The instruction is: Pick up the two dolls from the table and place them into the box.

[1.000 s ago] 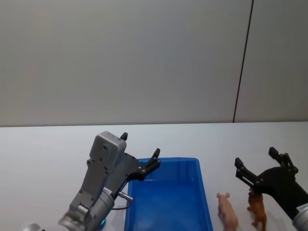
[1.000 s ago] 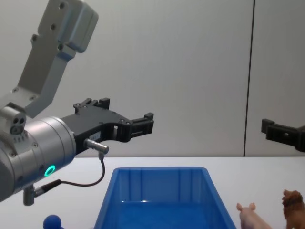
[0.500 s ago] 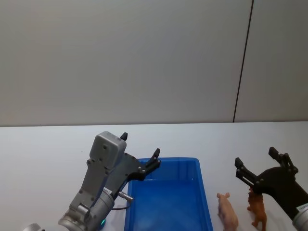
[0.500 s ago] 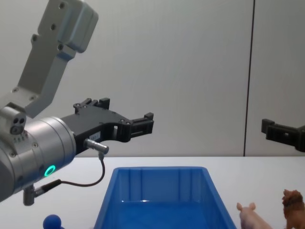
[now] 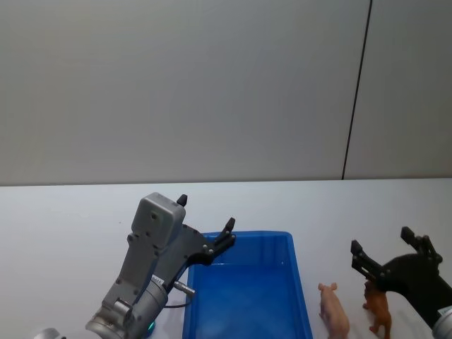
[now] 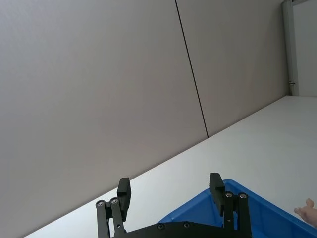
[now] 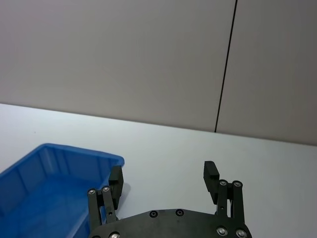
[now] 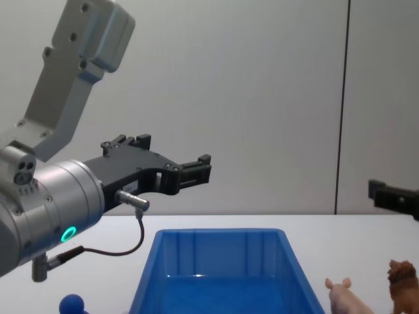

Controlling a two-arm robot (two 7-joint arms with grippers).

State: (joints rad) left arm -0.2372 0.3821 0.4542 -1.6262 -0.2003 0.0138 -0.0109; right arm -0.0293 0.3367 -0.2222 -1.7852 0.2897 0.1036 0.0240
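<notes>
Right gripper (image 5: 382, 241), fingers spread, empty, is drawn slightly back near pale pink plastic pig figure (image 5: 334, 311) on white tabletop (image 5: 70, 226), right of bright blue plastic bin (image 5: 244, 234). Left gripper (image 5: 206, 212) is kept spread, unmoved; dark blue round-topped toy (image 8: 71, 304) is seen left of bin. Nothing is grasped yet.

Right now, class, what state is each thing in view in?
blue bin: upright, no toys visible inside
pink pig: standing, on table
brown animal figure: standing, on table
dark blue toy: on table
left gripper: open, empty, above bin's left rim
right gripper: open, empty, above brown animal figure
</notes>
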